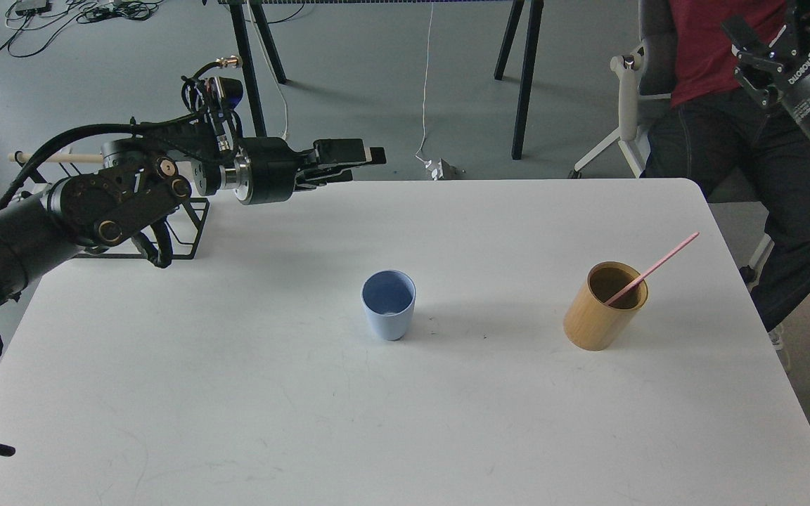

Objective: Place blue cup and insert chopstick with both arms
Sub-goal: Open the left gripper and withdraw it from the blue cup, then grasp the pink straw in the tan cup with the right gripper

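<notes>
The blue cup [389, 305] stands upright and alone near the middle of the white table [236, 393]. The pink-red chopstick [651, 270] leans in the tan bamboo cylinder [603, 316] at the right, its top pointing up and to the right. My left gripper [368, 157] hovers over the table's far edge, well behind and left of the cup, pointing right, open and empty. My right gripper [774, 31] is high at the top right corner, partly cut off by the frame, with its fingers spread and empty.
A black wire rack [180, 235] with a pale wooden rod [39, 157] stands at the table's back left, behind my left arm. A seated person in a red shirt [707, 35] is beyond the back right corner. Black table legs [523, 77] stand behind.
</notes>
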You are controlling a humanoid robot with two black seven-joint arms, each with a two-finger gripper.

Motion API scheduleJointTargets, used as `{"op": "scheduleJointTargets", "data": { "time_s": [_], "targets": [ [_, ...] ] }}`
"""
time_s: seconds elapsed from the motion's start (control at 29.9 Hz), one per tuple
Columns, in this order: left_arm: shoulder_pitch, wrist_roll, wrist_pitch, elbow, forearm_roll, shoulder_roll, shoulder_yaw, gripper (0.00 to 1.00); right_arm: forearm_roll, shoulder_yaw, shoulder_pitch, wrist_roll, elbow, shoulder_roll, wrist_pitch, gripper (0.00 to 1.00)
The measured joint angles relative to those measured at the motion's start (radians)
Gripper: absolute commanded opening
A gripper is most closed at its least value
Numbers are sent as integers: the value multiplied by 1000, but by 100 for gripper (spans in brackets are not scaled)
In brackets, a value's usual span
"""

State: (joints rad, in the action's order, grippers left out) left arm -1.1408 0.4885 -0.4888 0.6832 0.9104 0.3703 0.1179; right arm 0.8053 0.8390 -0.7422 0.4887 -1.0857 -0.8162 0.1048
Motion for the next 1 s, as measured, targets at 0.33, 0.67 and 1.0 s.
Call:
{"op": "scheduleJointTargets", "data": {
  "time_s": [0.33,0.67,1.0],
  "targets": [
    [114,0,0,48,-328,27,420,92,314,-95,137,0,-180,-119,-433,95],
    [179,0,0,52,-512,68,532,92,358,-132,368,0,-187,-72,-593,94],
    [200,0,0,69,-513,64,531,94,427,-135,486,0,-118,51,-594,94]
  ]
}}
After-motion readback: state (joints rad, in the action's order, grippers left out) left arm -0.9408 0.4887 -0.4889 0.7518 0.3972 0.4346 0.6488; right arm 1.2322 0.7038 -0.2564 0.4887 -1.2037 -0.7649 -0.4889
